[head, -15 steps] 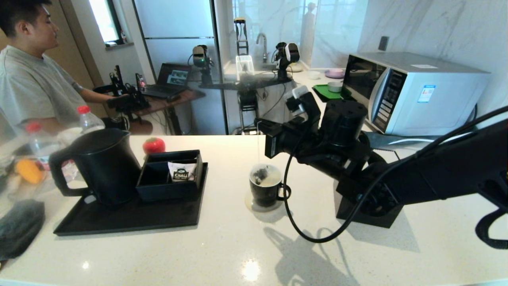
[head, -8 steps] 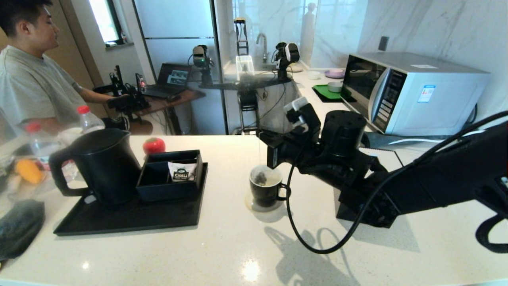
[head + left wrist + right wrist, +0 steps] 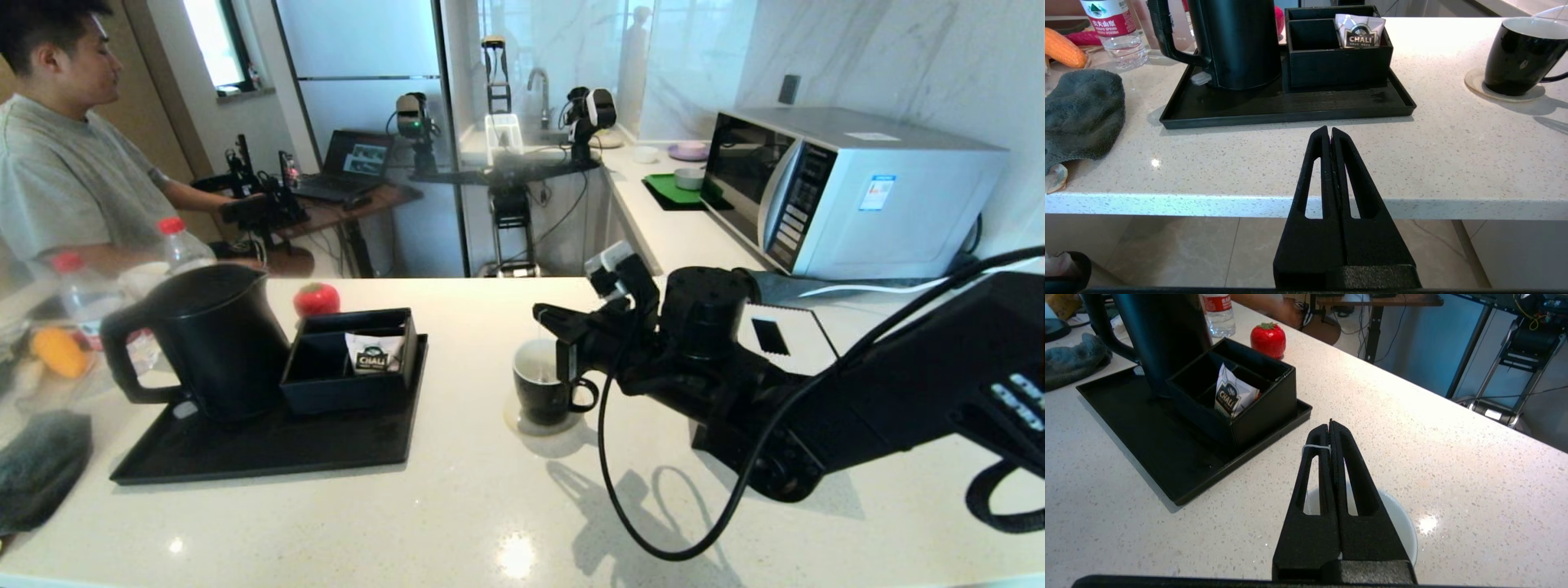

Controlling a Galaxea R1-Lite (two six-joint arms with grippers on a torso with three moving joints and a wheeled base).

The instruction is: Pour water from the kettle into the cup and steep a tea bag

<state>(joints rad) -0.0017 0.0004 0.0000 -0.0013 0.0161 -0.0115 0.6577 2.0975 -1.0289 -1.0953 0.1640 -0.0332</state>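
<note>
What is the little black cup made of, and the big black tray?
The cup looks like glazed ceramic: shiny black outside with highlights, white inside. The tray looks like matte black plastic or painted wood; its dull, even surface leaves that open.

- Head view: high, looking forward and down across the white speckled stone table; right arm fills the right side, kitchen and silver microwave behind.
- Left wrist view: low, at the table's near edge, facing level across it; left tool in the foreground, floor tiles below.
- Right wrist view: above the table, angled down, close over the small black mug with white inside; right tool in the foreground.
- Shared by all three: flat black rectangular tray, tall matte black kettle, black compartment box, the mug.
</note>
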